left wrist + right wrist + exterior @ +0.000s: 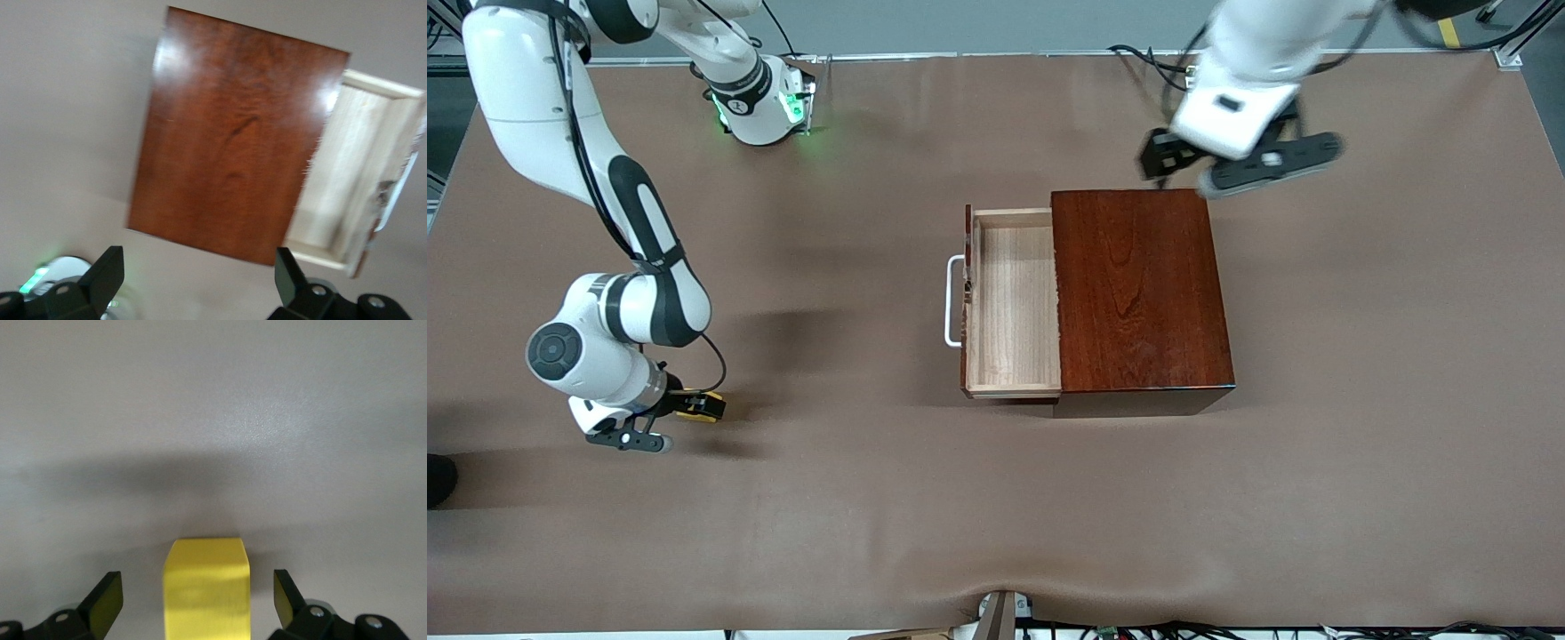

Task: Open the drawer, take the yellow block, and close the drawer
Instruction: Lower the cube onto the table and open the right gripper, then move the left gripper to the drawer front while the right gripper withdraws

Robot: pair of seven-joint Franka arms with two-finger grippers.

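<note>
My right gripper (197, 607) sat low at the table (996, 516) toward the right arm's end, jaws spread wide with the yellow block (207, 587) between them, gaps on both sides, so nothing was gripped. The block rested on the table, well apart from the drawer (1014, 302). I judged the block was out and only closing remained. The drawer stood pulled out and empty, its handle (953, 300) pointing toward the right arm's end. My left gripper (199, 283) was moving wide open above the wooden box (1138, 289).

Box (1141, 289) glossy dark reddish wood; drawer (1014, 302) pale matt raw wood, white smooth handle (953, 300). Yellow block (207, 587) smooth, slight sheen. Table (1360, 462) matt brown covering.
</note>
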